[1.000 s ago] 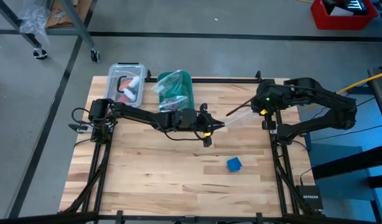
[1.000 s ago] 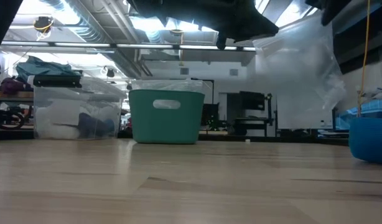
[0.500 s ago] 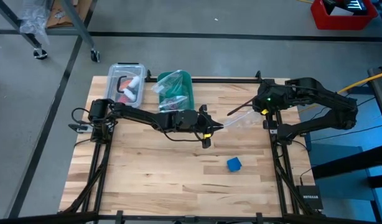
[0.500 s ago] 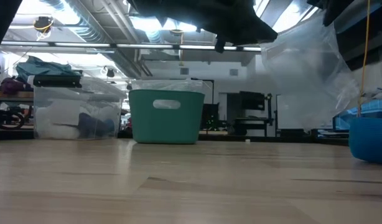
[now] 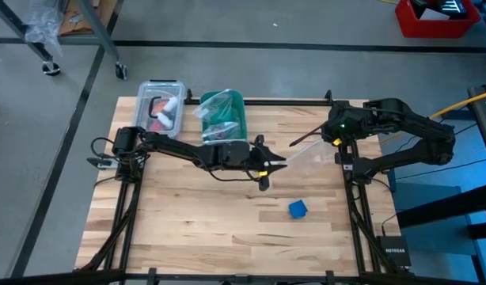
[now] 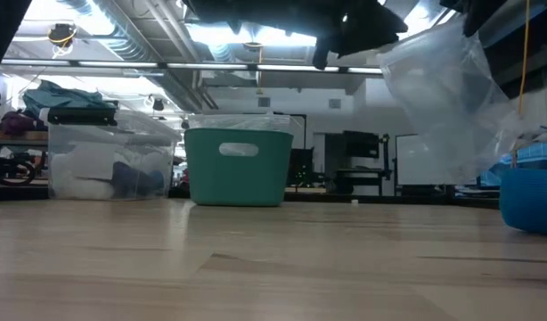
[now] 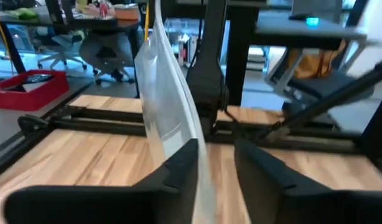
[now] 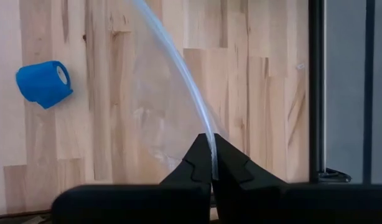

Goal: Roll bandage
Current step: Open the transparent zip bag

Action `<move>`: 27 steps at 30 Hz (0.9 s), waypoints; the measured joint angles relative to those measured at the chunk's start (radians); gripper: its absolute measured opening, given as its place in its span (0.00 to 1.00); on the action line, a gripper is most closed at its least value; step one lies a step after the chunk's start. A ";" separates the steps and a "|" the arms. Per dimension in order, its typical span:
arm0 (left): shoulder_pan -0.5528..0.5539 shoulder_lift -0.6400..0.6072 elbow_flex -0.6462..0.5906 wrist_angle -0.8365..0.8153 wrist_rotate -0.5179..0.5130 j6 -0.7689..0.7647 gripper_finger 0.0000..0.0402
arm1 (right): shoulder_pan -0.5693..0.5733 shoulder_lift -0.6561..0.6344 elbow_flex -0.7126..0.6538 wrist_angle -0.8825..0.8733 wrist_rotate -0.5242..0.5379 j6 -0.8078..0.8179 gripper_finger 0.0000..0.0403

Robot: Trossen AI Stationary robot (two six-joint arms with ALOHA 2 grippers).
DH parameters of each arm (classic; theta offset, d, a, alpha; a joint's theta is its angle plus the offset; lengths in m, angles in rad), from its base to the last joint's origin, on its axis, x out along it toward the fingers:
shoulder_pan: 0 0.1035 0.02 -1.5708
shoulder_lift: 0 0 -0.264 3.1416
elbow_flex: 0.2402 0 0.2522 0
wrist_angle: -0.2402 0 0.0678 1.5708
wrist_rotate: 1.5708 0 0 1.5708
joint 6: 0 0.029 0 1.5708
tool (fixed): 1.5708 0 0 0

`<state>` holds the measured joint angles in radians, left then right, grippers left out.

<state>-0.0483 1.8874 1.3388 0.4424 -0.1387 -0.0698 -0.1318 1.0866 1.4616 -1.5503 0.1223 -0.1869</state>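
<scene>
Two arms meet over a wooden table (image 5: 187, 229), with a clear plastic bag (image 5: 310, 154) stretched between them. Nearest the front edge, the bandage (image 5: 298, 209) lies alone on the bare wood as a small bright blue roll, well apart from both grippers; the right wrist view shows it (image 8: 44, 83) on its side off to one edge of the bag. Above and beyond it, the left gripper (image 5: 264, 166) reaches to the middle of the table, its fingers (image 7: 178, 168) a narrow way apart with the bag's edge (image 7: 169, 112) running through the gap. The right gripper (image 8: 211, 163) sits by the right rail, its fingers pinched tight together on the bag's other edge. At the far edge stand a teal bin (image 6: 236, 167) stuffed with plastic and, beside it, a clear box (image 5: 162, 107) holding red and white items.
</scene>
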 joint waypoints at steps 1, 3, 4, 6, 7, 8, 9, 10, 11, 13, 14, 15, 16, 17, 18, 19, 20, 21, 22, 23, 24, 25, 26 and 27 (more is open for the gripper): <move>0.001 0.000 0.000 0.013 0.000 -0.007 0.29 | 0.000 0.000 0.000 0.006 -0.012 0.000 0.00; 0.004 0.000 0.000 0.032 0.000 -0.008 0.35 | 0.000 0.001 0.000 0.027 -0.035 0.000 0.00; 0.007 0.000 0.000 0.039 0.000 -0.002 0.38 | 0.000 0.002 0.000 0.039 -0.042 -0.001 0.00; 0.013 0.000 0.000 0.058 -0.002 -0.001 0.42 | 0.000 0.003 0.000 0.057 -0.051 -0.005 0.00; 0.017 0.000 0.000 0.071 -0.003 -0.002 0.43 | 0.000 0.004 0.000 0.061 -0.054 -0.007 0.00; 0.020 0.000 0.000 0.084 -0.003 -0.002 0.44 | 0.000 0.004 0.000 0.063 -0.054 -0.008 0.00; 0.024 0.000 0.000 0.096 -0.003 -0.002 0.44 | 0.000 0.005 0.000 0.065 -0.055 -0.008 0.00; 0.028 0.000 0.000 0.115 -0.003 -0.003 0.44 | 0.000 0.006 0.000 0.065 -0.054 -0.009 0.00; 0.032 0.000 0.000 0.136 -0.003 -0.008 0.44 | 0.000 0.007 0.000 0.065 -0.055 -0.012 0.00; 0.041 0.000 0.000 0.179 -0.005 -0.015 0.43 | 0.001 0.008 0.000 0.067 -0.058 -0.022 0.00; 0.047 0.000 0.000 0.195 -0.008 -0.019 0.43 | 0.001 0.008 0.000 0.070 -0.063 -0.023 0.00; 0.053 0.000 0.000 0.204 -0.020 -0.024 0.42 | 0.001 0.008 0.000 0.078 -0.067 -0.025 0.00; 0.059 0.000 0.001 0.204 -0.034 -0.031 0.42 | 0.002 0.008 0.000 0.089 -0.072 -0.026 0.00; 0.064 0.000 0.001 0.200 -0.044 -0.042 0.41 | 0.002 0.008 0.000 0.099 -0.080 -0.026 0.00; 0.071 0.000 0.001 0.193 -0.045 -0.051 0.40 | 0.002 0.008 0.000 0.110 -0.087 -0.027 0.00; 0.075 0.000 0.001 0.186 -0.045 -0.057 0.40 | 0.002 0.008 0.000 0.119 -0.089 -0.027 0.00; 0.078 0.000 0.001 0.175 -0.045 -0.059 0.39 | 0.002 0.008 0.000 0.124 -0.089 -0.027 0.00; 0.080 0.000 0.001 0.160 -0.046 -0.059 0.39 | 0.002 0.008 0.000 0.128 -0.089 -0.027 0.00; 0.083 0.000 0.001 0.150 -0.046 -0.059 0.38 | 0.002 0.008 0.000 0.135 -0.089 -0.027 0.00; 0.083 0.000 0.001 0.146 -0.046 -0.060 0.38 | 0.002 0.008 0.000 0.141 -0.089 -0.029 0.00; 0.081 0.000 0.001 0.141 -0.046 -0.060 0.37 | 0.002 0.009 0.000 0.143 -0.089 -0.031 0.00; 0.080 0.000 0.001 0.140 -0.045 -0.059 0.37 | 0.002 0.009 0.000 0.143 -0.089 -0.033 0.00; 0.079 0.000 0.001 0.142 -0.045 -0.056 0.37 | 0.002 0.009 0.000 0.142 -0.089 -0.034 0.00; 0.076 0.000 0.001 0.145 -0.045 -0.055 0.37 | 0.002 0.009 0.000 0.142 -0.089 -0.034 0.00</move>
<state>0.0280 1.8877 1.3399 0.5870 -0.1841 -0.1249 -0.1303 1.0954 1.4616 -1.4082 0.0334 -0.2211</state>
